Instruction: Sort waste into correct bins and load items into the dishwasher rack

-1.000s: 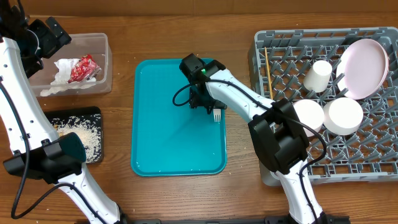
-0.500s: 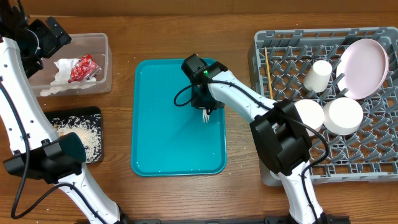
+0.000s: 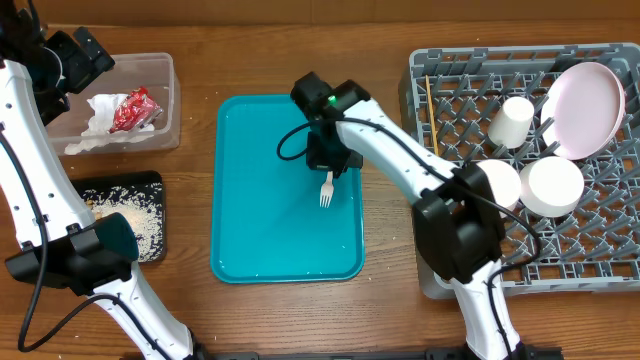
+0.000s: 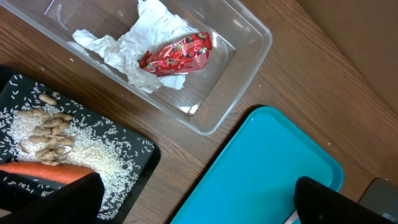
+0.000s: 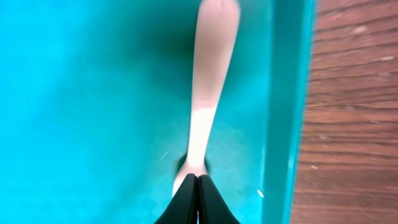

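1. Since 1 second ago, the white fork [image 3: 325,190] has slid from beside the teal tray's right rim toward its middle. The right gripper [image 3: 330,168] over it has gone from parted to pinched.
2. At the far left, the left gripper [image 3: 88,52] hangs with its 2 fingers [image 4: 50,196] spread wide and nothing between them.
3. Just right of that gripper sits the clear tub [image 3: 165,100]. It holds crumpled napkins [image 3: 100,110], with the red wrapper [image 3: 133,110] lying on them.
4. Nearer the robot than the left gripper, just beside the tub, lies the black tray [image 3: 150,180]. It bears loose rice [image 3: 135,215], pale food scraps [image 4: 53,134] and the carrot [image 4: 43,171] at its near edge.
5. The teal tray [image 3: 270,230] lies under the right gripper, between the bins and the rack.
6. The right gripper's fingertips [image 5: 198,199] are closed just above the fork's narrow end. The fork reaches out ahead of them over the teal surface.
7. Well apart to the right gripper's right stands the dishwasher rack [image 3: 600,250]. It holds:
   - the wooden stick [image 3: 431,110] along its left side;
   - the cup [image 3: 512,120];
   - the plate [image 3: 585,105], leaning at the far corner;
   - 2 bowls [image 3: 497,185] [image 3: 552,185] side by side.
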Controlling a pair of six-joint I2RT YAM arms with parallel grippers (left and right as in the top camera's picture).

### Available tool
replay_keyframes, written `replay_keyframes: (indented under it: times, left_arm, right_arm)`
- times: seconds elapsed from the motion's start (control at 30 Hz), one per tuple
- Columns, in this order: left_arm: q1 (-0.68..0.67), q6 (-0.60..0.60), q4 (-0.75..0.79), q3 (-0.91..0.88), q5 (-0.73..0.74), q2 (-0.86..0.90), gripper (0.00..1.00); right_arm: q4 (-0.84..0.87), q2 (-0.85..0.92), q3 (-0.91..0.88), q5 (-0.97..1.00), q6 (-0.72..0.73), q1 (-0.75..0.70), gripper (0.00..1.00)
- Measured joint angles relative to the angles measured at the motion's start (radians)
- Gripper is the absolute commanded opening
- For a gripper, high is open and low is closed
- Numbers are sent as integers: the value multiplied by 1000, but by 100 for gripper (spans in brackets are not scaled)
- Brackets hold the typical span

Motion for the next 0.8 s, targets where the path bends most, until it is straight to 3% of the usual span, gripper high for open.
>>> replay_keyframes:
  times: [0.07, 0.1, 0.17, 0.23, 0.27, 0.5, 0.6, 0.8]
  left_arm:
    - [0, 0, 0, 0, 0, 0, 100]
    - [0, 0, 0, 0, 0, 0, 100]
    - [0, 0, 0, 0, 0, 0, 100]
    - [0, 0, 0, 0, 0, 0, 100]
    - [0, 0, 0, 0, 0, 0, 100]
    - [0, 0, 0, 0, 0, 0, 100]
    - [0, 0, 0, 0, 0, 0, 100]
    - [0, 0, 0, 0, 0, 0, 100]
  right_arm:
    - [-13, -43, 1, -4, -3, -18, 5]
    - [-18, -71, 3, -9, -9, -33, 12]
    - [-17, -111, 10, -16, -22, -61, 29]
    - [-5, -138, 17, -24, -34, -90, 61]
    - [2, -139, 17, -26, -36, -91, 67]
    - [229, -139, -200, -60, 48, -14, 67]
    - [269, -138, -308, -70, 119, 13, 67]
    - [302, -138, -354, -70, 150, 34, 66]
